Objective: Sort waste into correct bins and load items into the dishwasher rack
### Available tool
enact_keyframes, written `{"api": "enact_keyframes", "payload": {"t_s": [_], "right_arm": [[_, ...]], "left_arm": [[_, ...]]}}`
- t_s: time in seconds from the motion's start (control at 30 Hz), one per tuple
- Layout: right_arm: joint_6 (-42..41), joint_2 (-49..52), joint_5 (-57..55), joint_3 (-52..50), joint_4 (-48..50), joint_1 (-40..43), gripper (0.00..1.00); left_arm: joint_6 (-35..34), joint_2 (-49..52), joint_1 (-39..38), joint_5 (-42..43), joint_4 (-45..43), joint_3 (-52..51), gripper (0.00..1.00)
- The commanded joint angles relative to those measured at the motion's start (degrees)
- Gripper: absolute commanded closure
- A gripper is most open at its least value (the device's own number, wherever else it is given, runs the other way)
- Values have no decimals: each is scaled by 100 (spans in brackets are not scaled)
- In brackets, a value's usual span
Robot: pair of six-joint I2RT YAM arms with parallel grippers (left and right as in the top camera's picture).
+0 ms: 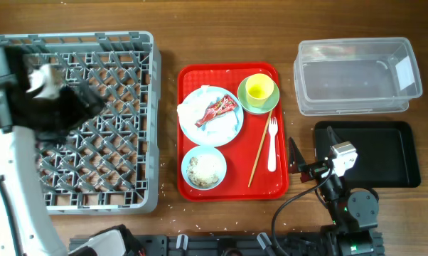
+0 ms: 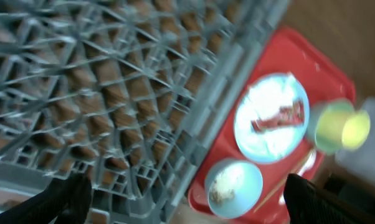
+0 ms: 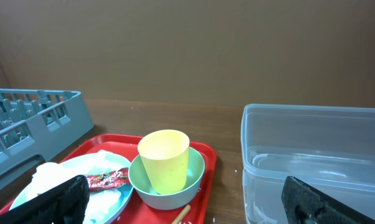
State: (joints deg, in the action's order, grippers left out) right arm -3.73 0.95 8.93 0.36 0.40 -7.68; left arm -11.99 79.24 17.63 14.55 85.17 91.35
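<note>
On the red tray (image 1: 237, 153), a pale blue plate (image 1: 232, 126) carries a crumpled napkin (image 1: 193, 107) and a red wrapper (image 1: 220, 110). A bowl (image 1: 203, 169) holds rice crumbs. The yellow cup (image 1: 259, 87) stands in the green saucer (image 1: 269, 105), with chopsticks (image 1: 258, 153) and a white fork (image 1: 271, 146) beside them. My left gripper (image 2: 187, 205) hovers open over the grey rack (image 1: 93, 39), holding nothing. Just right of the tray, my right gripper (image 3: 187, 202) stands open and empty, facing the cup (image 3: 166, 158) and wrapper (image 3: 106, 179).
The clear tub (image 1: 356, 75) sits at the back right, with the black tray (image 1: 384, 153) in front of it, beside my right arm. A few crumbs lie on the wood near the red tray's front edge.
</note>
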Motion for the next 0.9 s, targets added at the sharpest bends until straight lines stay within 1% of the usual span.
{"api": "enact_keyframes", "payload": {"t_s": [0.0, 0.07, 0.17, 0.2, 0.23, 0.27, 0.3, 0.33, 0.37, 0.4, 0.43, 0.47, 0.53, 0.57, 0.6, 0.63, 0.7, 0.77, 0.8, 0.83, 0.87], "right_arm": [[57, -15, -28, -4, 17, 26, 0], [57, -15, -28, -4, 17, 26, 0], [59, -15, -28, -4, 46, 26, 0], [42, -15, -11, -4, 146, 26, 0], [-201, -15, 190, -4, 407, 26, 0], [-1445, -15, 944, -4, 1012, 26, 0], [-2813, -15, 1641, -4, 1416, 26, 0], [-4916, -15, 2450, -4, 1698, 26, 0], [-6660, -15, 2614, -4, 1674, 26, 0], [-7783, -15, 2612, -4, 1606, 26, 0], [-8712, -15, 2610, -4, 1600, 26, 0], [-8948, -15, 2610, -4, 1878, 26, 0], [-8509, -15, 2487, 22, 3257, 26, 0], [-8452, -13, 2385, 122, 3484, 26, 0], [-8454, -2, 2308, 260, 3407, 26, 0], [-8341, 63, 2238, 481, 3180, 26, 0], [-7440, 442, 2310, 1174, 2415, 26, 0], [-5875, 1370, 2468, 2326, 1019, 26, 0], [-5198, 1971, 2632, 2918, 577, 26, 0], [-4409, 2830, 3051, 3685, 146, 26, 0], [-4019, 3449, 3346, 4236, -195, 22, 0]], "left_arm": [[-70, -72, 879, -50, 15, 92, 0], [-70, -70, 1104, -52, 17, 92, 0], [-68, -72, 1126, -50, 15, 92, 0], [-68, -72, 1126, -52, 15, 92, 0], [-70, -70, 1126, -52, 15, 92, 0], [-70, -72, 1126, -52, 15, 92, 0], [-68, -70, 1126, -52, 15, 92, 0], [-70, -72, 1126, -52, 15, 92, 0], [-70, -72, 1126, -52, 15, 92, 0], [-70, -72, 1126, -52, 15, 92, 0], [-68, -70, 1126, -52, 15, 92, 0], [-68, -70, 1126, -52, 15, 92, 0], [-68, -72, 1126, -52, 15, 92, 0], [-70, -70, 1126, -52, 17, 92, 0], [-68, -70, 1126, -52, 15, 92, 0], [-70, -70, 1126, -52, 17, 92, 0], [-70, -72, 1126, -52, 15, 92, 0], [-68, -70, 1126, -52, 15, 92, 0], [-70, -70, 1126, -52, 17, 92, 0], [-68, -70, 1126, -52, 15, 92, 0], [-70, -70, 1126, -52, 15, 92, 0]]}}
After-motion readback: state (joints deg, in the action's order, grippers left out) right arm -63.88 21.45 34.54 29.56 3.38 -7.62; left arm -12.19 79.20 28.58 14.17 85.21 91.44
